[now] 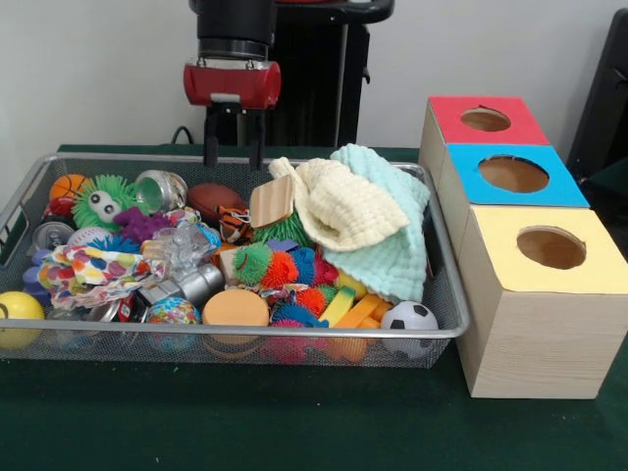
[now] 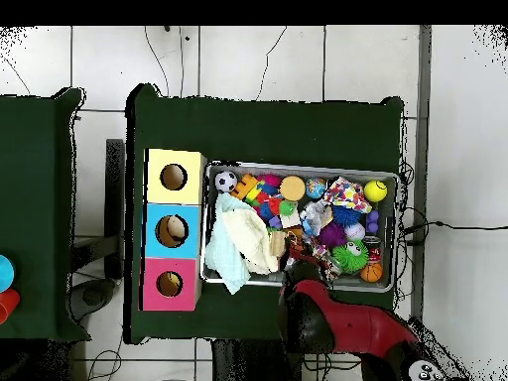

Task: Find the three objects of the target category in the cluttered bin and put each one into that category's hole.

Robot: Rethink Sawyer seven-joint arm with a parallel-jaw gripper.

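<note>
Arm (image 1: 235, 29) cut off at top edge; toys half buried under cloths (image 1: 368, 221); hole contents unclear.

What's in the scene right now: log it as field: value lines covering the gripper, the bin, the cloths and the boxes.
gripper: gripper open, empty, hanging over the bin's far edge
bin: wire mesh bin packed with toys
cloths: cream cloth lying on mint cloth, at the box end of the bin
balls: soccer ball, yellow ball, small basketball
boxes: red box, blue box, yellow box, each with a round top hole
</note>
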